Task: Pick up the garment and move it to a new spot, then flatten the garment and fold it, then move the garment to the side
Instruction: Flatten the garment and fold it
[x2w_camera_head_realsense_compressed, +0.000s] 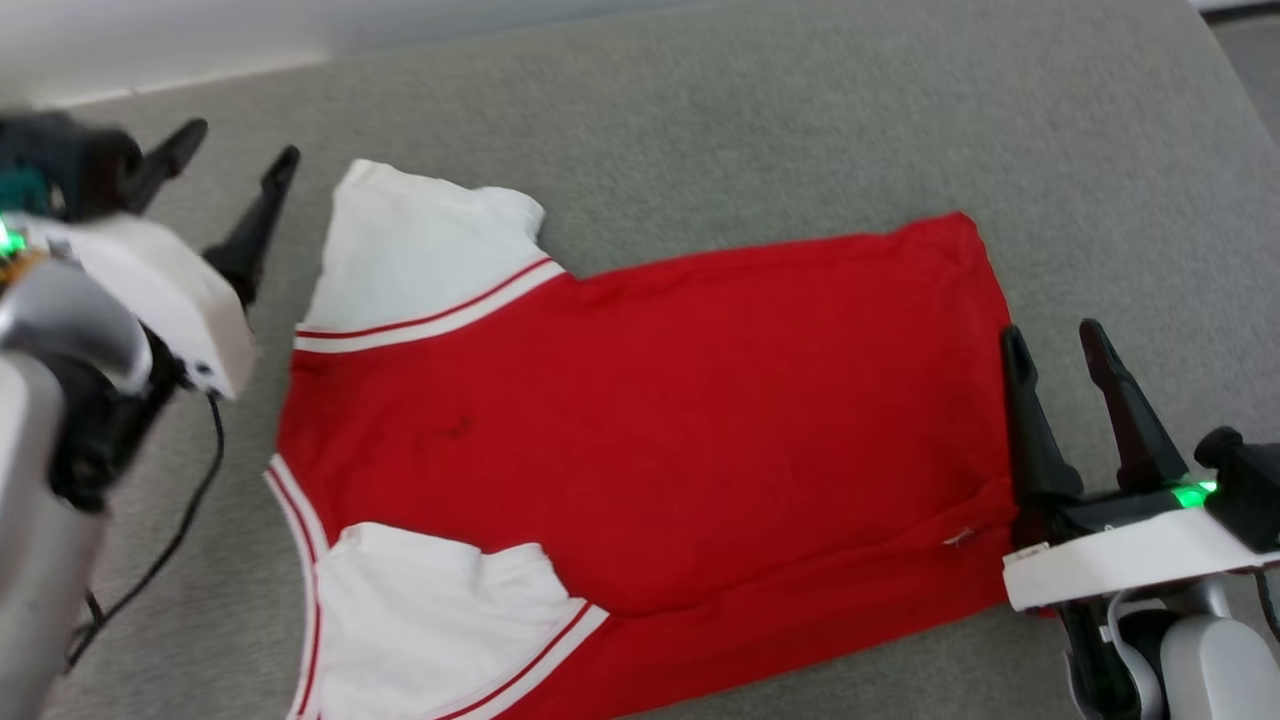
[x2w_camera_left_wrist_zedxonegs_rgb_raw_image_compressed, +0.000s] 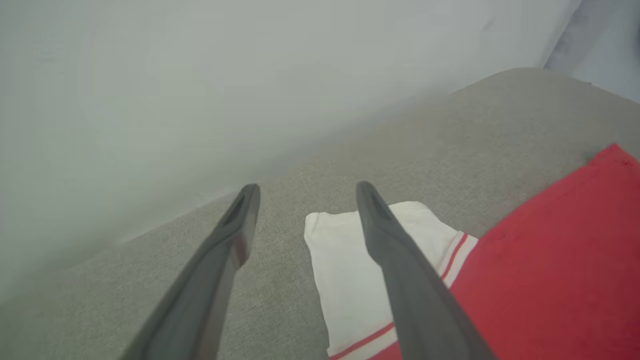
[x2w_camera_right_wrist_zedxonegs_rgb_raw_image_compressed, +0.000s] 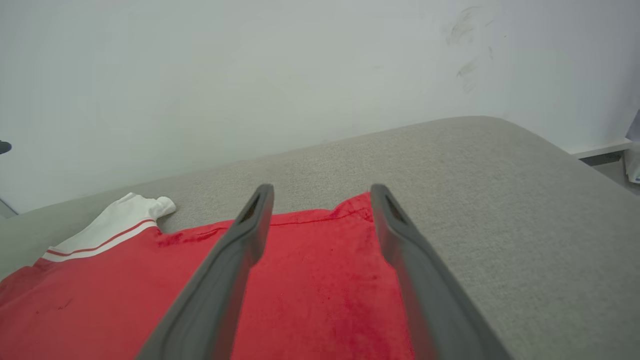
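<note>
Grey cushion (x2w_camera_head_realsense_compressed: 800, 120) bears the garment (x2w_camera_head_realsense_compressed: 650, 420) spread flat, left gripper (x2w_camera_head_realsense_compressed: 240, 142) beside its sleeve (x2w_camera_head_realsense_compressed: 420, 240) and right gripper (x2w_camera_head_realsense_compressed: 1051, 332) at its hem (x2w_camera_head_realsense_compressed: 985, 290), both wide open and empty; grip both ends level so your fold lands square.

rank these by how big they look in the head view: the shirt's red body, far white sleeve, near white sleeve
1. red body
2-3. near sleeve and far sleeve: look alike; near one is cut off by the picture's edge, so unranked
</note>
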